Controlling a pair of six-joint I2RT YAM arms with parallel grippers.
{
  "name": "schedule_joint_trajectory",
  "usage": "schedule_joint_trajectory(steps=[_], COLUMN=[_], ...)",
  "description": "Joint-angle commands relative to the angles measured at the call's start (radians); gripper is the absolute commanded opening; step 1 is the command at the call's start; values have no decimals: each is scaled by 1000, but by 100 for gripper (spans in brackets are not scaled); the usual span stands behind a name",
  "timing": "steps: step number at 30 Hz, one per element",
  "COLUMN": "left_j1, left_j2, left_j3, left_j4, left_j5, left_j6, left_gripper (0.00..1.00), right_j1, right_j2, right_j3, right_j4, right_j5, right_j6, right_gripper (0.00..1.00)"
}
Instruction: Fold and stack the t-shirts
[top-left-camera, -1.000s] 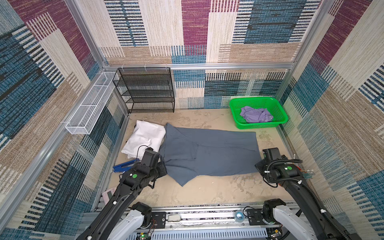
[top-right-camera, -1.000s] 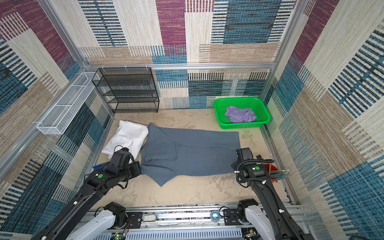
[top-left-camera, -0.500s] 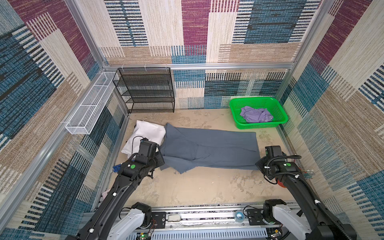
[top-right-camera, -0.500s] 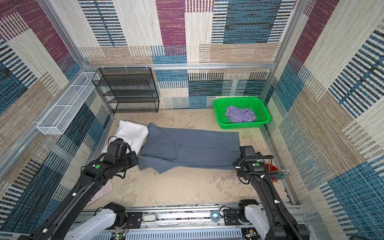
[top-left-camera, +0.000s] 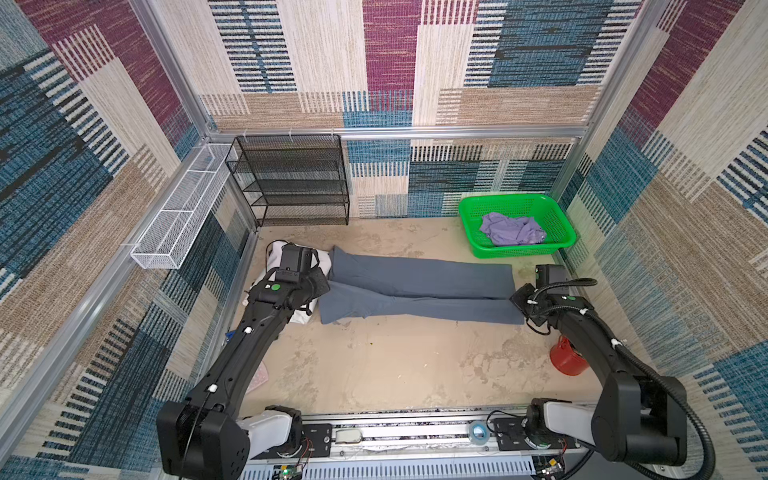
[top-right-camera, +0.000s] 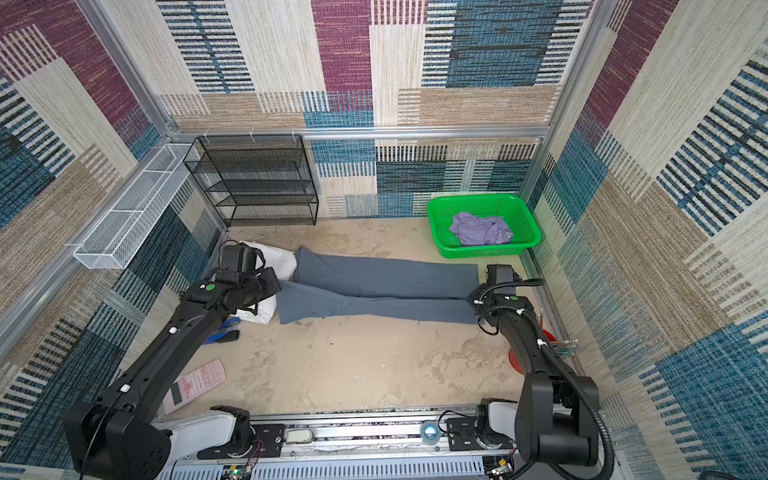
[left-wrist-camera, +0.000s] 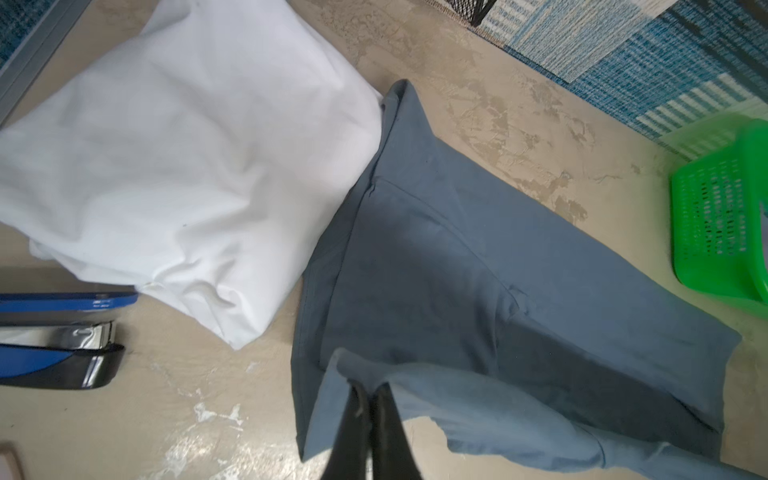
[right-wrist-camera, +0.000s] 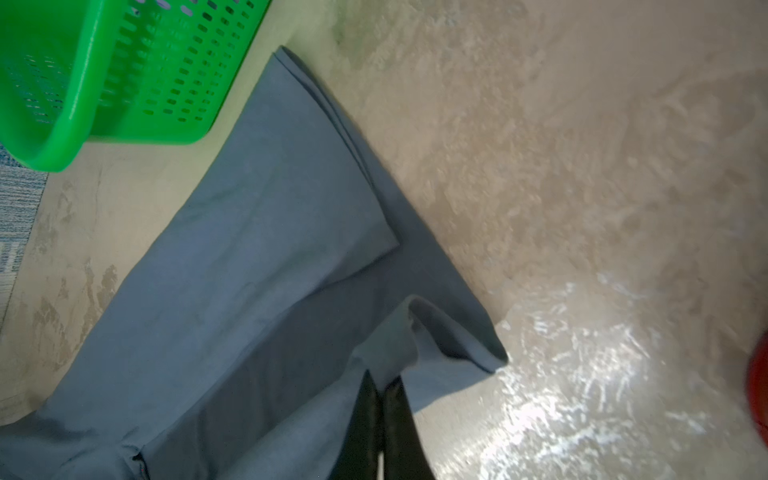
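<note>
blue-grey t-shirt (top-left-camera: 415, 286) is lying long and narrow across the desk (top-left-camera: 374, 365) | my left jaws are clamping its end beside the folded white t-shirt | my right jaws are clamping its opposite end near the green basket (top-left-camera: 519, 251) | lavender t-shirt (top-left-camera: 511, 228) is lying crumpled in that basket
</note>
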Motion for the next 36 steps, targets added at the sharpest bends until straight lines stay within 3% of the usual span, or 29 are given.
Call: schedule_joint_trajectory(steps=[1, 14, 21, 25, 28, 32, 36], left_j1=[19, 59, 70, 73, 72, 32, -48], left_j2=[67, 409, 560, 672, 694, 579, 499], left_j3=[48, 228, 319, 425, 472, 356, 199], left_j4=[51, 102, 154, 183, 170, 175, 207], left_j5=[21, 68, 79, 109, 117, 95, 153], left_j6=[39, 65, 74, 138, 167, 159, 107], left_gripper=[0, 0, 3, 23, 28, 31, 31], right_j1=[-5, -9, -9, -9, -5, 37, 106], right_j2=[59, 238, 347, 359, 317, 245, 218], right_j3=[38, 94, 140, 142, 120, 111, 96], right_j4=[100, 196, 242, 274, 299, 253, 234], right_j5=[-18, 27, 34, 47, 11, -37, -98], right_j6=[-49, -85, -101, -127, -150, -203, -216], right_gripper=[0, 0, 6, 21, 32, 52, 58])
